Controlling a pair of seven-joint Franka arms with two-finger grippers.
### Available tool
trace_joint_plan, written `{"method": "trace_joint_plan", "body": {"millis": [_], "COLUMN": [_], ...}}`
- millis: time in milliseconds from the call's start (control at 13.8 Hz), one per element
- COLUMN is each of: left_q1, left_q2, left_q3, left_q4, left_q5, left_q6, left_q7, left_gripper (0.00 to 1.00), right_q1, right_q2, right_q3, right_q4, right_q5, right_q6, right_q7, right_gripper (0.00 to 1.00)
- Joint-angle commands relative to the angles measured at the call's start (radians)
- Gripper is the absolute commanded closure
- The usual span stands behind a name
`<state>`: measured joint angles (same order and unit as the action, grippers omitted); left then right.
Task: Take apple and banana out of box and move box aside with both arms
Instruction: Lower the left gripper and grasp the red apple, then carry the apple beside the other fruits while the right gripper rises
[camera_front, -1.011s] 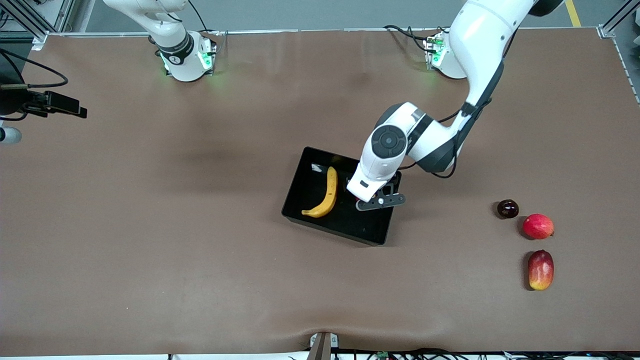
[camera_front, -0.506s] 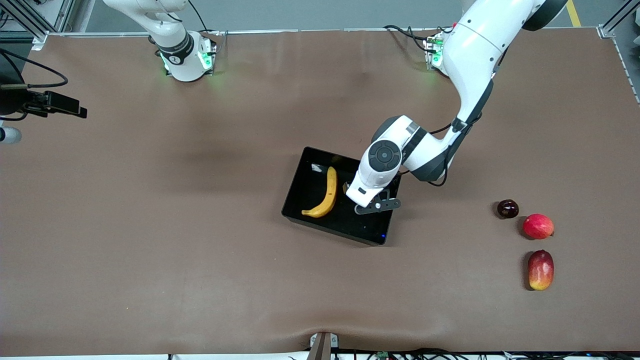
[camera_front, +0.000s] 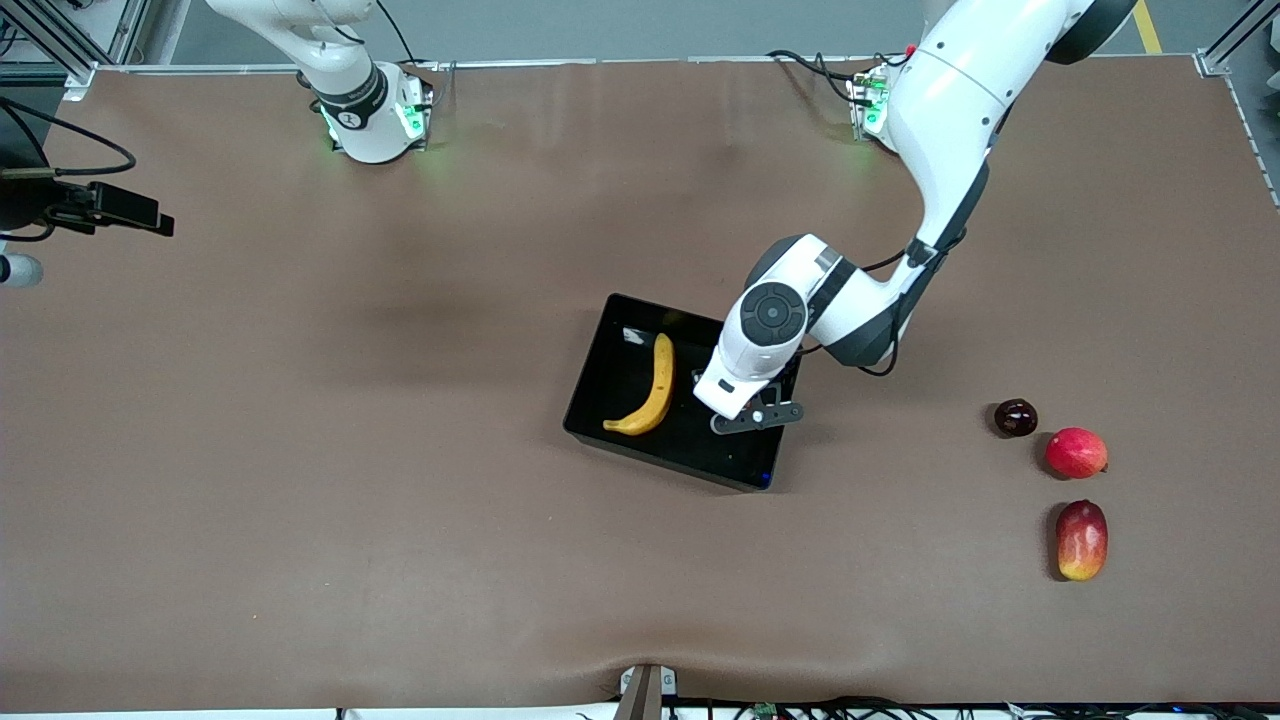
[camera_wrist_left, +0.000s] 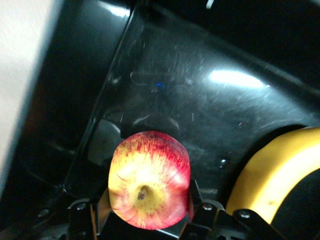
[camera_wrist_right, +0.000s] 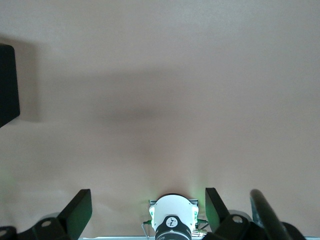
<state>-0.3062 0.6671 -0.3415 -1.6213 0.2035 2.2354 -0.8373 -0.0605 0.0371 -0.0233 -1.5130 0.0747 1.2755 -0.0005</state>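
Note:
The black box (camera_front: 700, 452) lies mid-table with the yellow banana (camera_front: 652, 388) inside it. My left gripper (camera_front: 742, 408) is down inside the box at its end toward the left arm, beside the banana. In the left wrist view it (camera_wrist_left: 148, 202) is shut on the red apple with yellowish streaks (camera_wrist_left: 149, 177), low over the box floor (camera_wrist_left: 200, 100), with the banana (camera_wrist_left: 272, 175) next to it. My right gripper (camera_wrist_right: 148, 210) is open and empty, held high over bare table near the right arm's base, where that arm waits.
Toward the left arm's end of the table lie a dark plum (camera_front: 1015, 417), a round red fruit (camera_front: 1076, 452) and a red-yellow mango (camera_front: 1082, 540). My black right gripper (camera_front: 100, 205) juts in at the right arm's end.
My left gripper has sunk lower into the box and closed on the apple. The banana, the box and the right arm have not moved.

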Motion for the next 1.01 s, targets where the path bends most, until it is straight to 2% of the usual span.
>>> {"method": "trace_joint_plan", "body": {"millis": [0, 217, 433, 722, 939], "left_q1": [0.010, 0.064, 0.191, 0.357, 0.459], "left_q2": [-0.107, -0.187, -0.237, -0.219, -0.159], "left_q3": [0.004, 0.002, 0.001, -0.001, 0.006], "left_q4": [0.023, 0.035, 0.027, 0.024, 0.037], "left_q5": [0.019, 0.017, 0.017, 0.013, 0.020], "left_q6": [-0.031, -0.062, -0.098, -0.105, -0.065], "left_q7": [0.069, 0.098, 0.353, 0.627, 0.716], "left_gripper": [1.00, 1.00, 1.00, 1.00, 1.00], "right_q1": [-0.018, -0.027, -0.022, -0.018, -0.007], "right_q2": [0.001, 0.009, 0.014, 0.027, 0.032], "right_q3": [0.013, 0.013, 0.013, 0.013, 0.017], "right_q4": [0.016, 0.017, 0.020, 0.022, 0.024], "right_q5": [0.020, 0.030, 0.031, 0.031, 0.030], "right_q6": [-0.007, -0.007, -0.004, -0.005, -0.007], "right_q7": [0.000, -0.003, 0.000, -0.001, 0.002], "right_gripper": [0.00, 0.00, 0.00, 0.00, 0.00]}}
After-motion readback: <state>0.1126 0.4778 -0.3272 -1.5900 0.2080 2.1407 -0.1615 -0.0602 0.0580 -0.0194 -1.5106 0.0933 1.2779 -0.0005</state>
